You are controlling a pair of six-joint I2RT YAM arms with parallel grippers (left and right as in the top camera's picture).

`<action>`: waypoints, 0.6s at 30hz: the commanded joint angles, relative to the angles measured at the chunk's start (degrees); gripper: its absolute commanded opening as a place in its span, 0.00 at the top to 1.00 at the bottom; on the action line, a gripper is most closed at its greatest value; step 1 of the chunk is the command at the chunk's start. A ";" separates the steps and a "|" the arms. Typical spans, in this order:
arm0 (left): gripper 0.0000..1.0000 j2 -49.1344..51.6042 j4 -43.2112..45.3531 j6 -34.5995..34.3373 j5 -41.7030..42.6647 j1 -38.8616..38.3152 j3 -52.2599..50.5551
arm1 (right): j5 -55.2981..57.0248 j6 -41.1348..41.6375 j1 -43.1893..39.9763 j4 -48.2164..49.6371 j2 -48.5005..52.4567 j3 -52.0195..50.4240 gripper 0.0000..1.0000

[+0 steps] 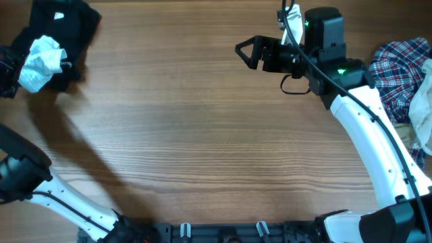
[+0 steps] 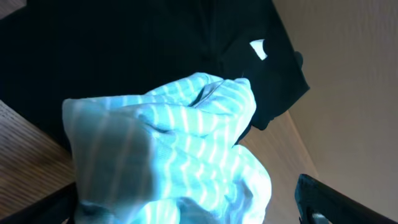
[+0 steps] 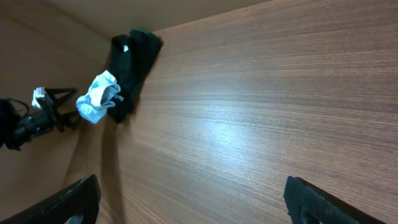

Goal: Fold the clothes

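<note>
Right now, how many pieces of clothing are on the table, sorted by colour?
Black garment: 1
White-and-blue striped garment: 1
Red-and-blue plaid shirt: 1
White cloth, cut off by the right edge: 1
Total: 4 in view

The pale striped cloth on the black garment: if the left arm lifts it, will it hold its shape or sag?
Likely floppy: the striped cloth lies crumpled in soft folds, so it should sag and unfurl when raised. It is probably light, since it looks thin enough to bunch up. It rests on the black garment, so it might drag that fabric along.
</note>
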 commanded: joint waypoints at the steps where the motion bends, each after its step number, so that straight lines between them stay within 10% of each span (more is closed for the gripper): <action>1: 0.11 -1.90 0.20 0.94 -0.52 -0.17 0.76 | -1.18 0.22 -0.09 0.33 -1.11 0.02 0.05; 4: 0.94 -1.90 0.20 0.70 0.11 -1.09 0.76 | -2.05 0.92 -0.09 1.49 -1.11 0.02 0.05; 18: 0.96 -16.98 0.70 -2.67 5.49 -9.09 0.98 | -2.49 1.14 -0.09 2.78 -1.11 0.02 0.05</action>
